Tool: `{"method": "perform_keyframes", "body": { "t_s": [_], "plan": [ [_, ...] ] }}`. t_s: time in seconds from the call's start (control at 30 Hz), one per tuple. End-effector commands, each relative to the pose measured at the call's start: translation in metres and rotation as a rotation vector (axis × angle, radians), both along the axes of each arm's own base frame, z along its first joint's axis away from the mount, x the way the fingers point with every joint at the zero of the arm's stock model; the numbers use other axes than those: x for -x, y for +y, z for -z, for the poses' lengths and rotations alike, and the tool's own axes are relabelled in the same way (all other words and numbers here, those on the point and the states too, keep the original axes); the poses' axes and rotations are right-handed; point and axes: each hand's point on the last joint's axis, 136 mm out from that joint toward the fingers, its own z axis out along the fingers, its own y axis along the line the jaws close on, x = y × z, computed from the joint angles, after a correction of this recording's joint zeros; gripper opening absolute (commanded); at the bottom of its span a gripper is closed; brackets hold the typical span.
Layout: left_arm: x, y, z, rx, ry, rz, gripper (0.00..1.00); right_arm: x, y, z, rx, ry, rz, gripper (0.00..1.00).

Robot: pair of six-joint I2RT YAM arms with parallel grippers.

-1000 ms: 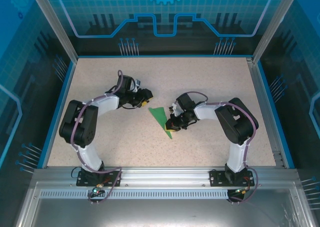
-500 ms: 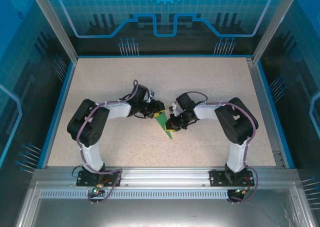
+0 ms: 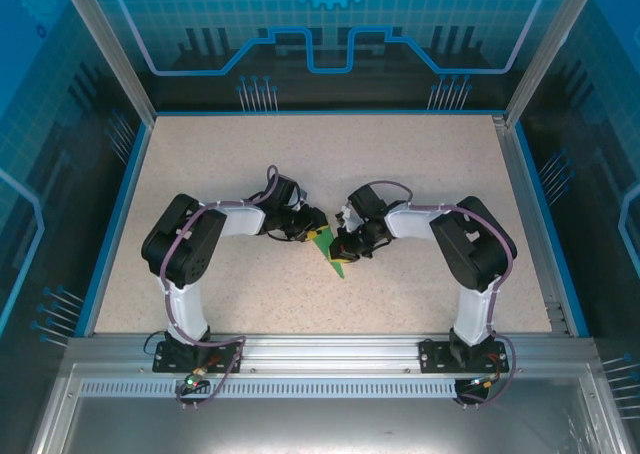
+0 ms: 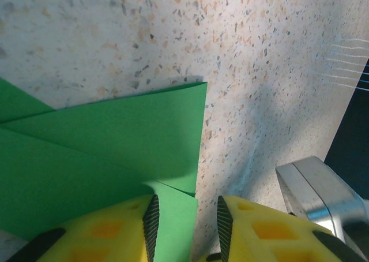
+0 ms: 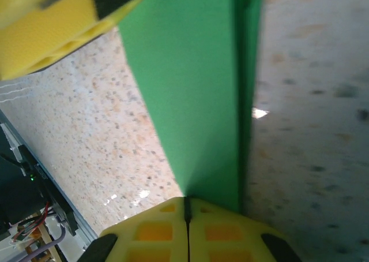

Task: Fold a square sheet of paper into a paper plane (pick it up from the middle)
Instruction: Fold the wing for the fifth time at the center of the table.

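Note:
The green sheet of paper point(image 3: 335, 262) lies mid-table, folded into a narrow wedge that points toward the near edge. In the left wrist view its folded layers point(image 4: 115, 152) show a crease and a straight right edge. My left gripper point(image 3: 310, 229) is at the wedge's wide far end, jaws open with a gap. That paper edge lies between its fingers point(image 4: 187, 227). My right gripper point(image 3: 345, 246) is on the wedge's right side. In the right wrist view its fingers point(image 5: 186, 207) are shut over the paper point(image 5: 190, 89), which runs under them.
The speckled tabletop point(image 3: 220, 154) is bounded by a blue rim and transparent walls. A grey metal part point(image 4: 323, 193) stands close to the right of my left fingers. A yellow finger of the left gripper point(image 5: 46, 31) sits at the paper's far end.
My left arm swung right from beside the paper to its wide far end, and its jaws narrowed. The right gripper stayed shut over the paper, nearly still.

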Motion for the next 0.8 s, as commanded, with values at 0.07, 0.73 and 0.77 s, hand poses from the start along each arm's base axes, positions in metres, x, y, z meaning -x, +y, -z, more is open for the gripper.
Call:
{"method": "perform_keyframes", "body": {
  "t_s": [0.07, 0.73, 0.77],
  "plan": [
    [0.016, 0.011, 0.032, -0.073, 0.102, -0.021, 0.36, 0.006, 0.003, 0.004, 0.049, 0.022, -0.008, 0.07],
    [0.007, 0.007, 0.017, -0.076, 0.07, -0.001, 0.37, 0.081, -0.056, 0.001, 0.092, 0.051, -0.008, 0.1],
    [0.006, 0.006, 0.013, -0.071, 0.061, 0.003, 0.37, 0.077, -0.06, -0.005, 0.1, 0.026, 0.001, 0.11]
  ]
}}
